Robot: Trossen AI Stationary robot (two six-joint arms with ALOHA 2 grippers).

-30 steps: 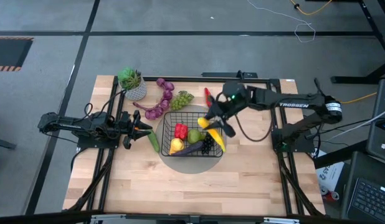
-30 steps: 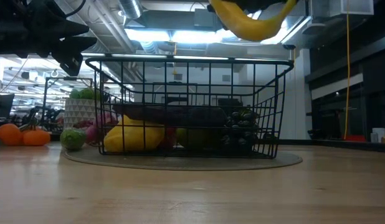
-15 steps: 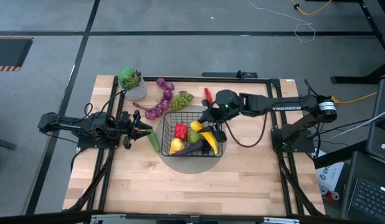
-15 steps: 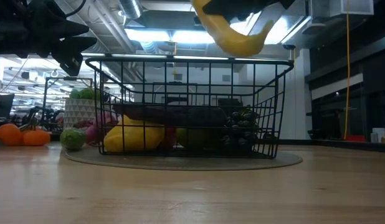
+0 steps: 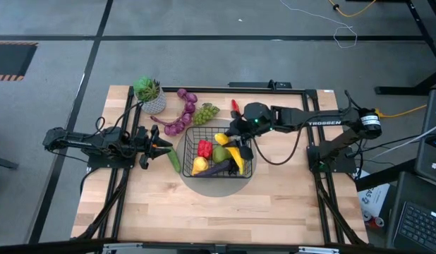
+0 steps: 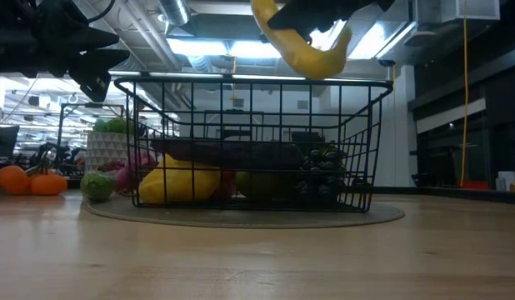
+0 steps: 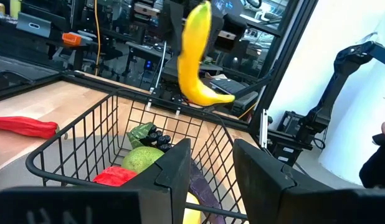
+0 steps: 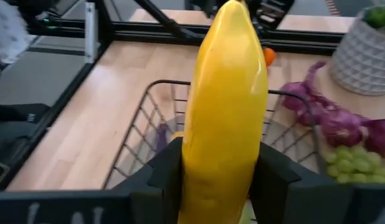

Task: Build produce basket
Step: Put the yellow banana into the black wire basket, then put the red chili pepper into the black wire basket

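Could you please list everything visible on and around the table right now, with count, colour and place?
basket: one, black wire, on a round grey mat at the table's middle.
banana: one, yellow, held above the basket's rim.
produce in the basket: red pepper, green pear, yellow fruit, dark aubergine, black grapes.
cucumber: one, green, on the table left of the basket.
purple onions: one long string, behind the basket.
green grapes: one bunch, beside the purple onions.
red pepper: one, behind the basket's right corner.
potted plant: one, white pot, back left.
right claw: shut on the banana.
left claw: empty, beside the basket's left.
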